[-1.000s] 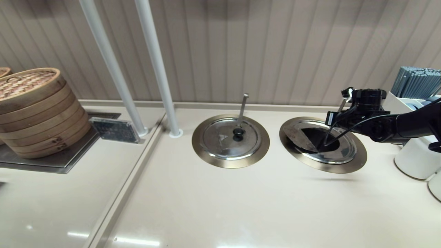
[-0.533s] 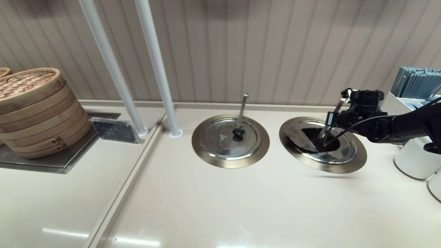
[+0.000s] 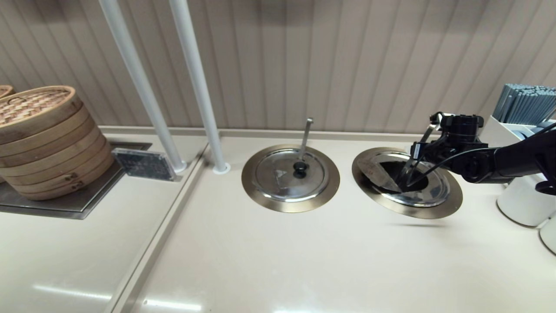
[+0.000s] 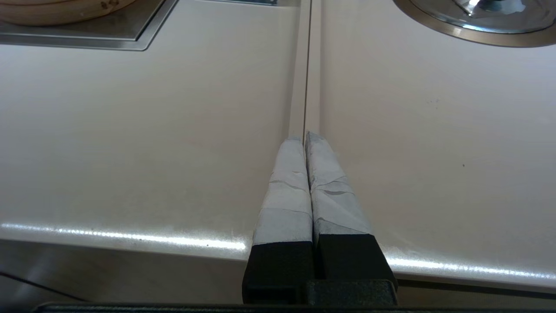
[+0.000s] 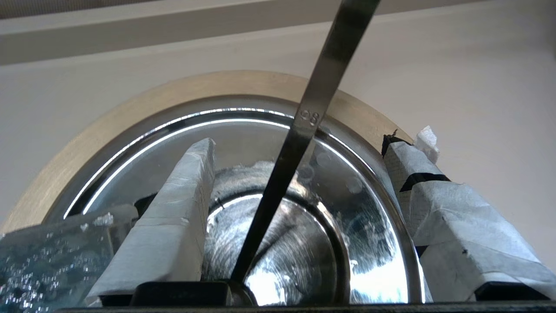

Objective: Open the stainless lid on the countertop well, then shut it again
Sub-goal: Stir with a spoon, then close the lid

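A stack of bamboo steamers (image 3: 43,139) stands at the far left of the counter (image 3: 278,261). The left gripper (image 4: 305,137) hangs over the counter's seam near its near edge, its taped fingers (image 4: 289,182) pressed together on nothing. Right of two white poles (image 3: 195,82), the twin lid (image 3: 282,182) sits shut in its own ringed well. Just right of that, the stainless lid (image 3: 430,191) lies in the countertop well (image 3: 451,204), with its slanted ladle rod (image 3: 408,167) leaning up to the far right. The right gripper (image 3: 412,161) hovers over the lid's far-right part, fingers (image 5: 173,217) spread wide apart, one on each side of the rod and touching neither rod nor lid. White containers (image 3: 521,204) stand at the right edge.
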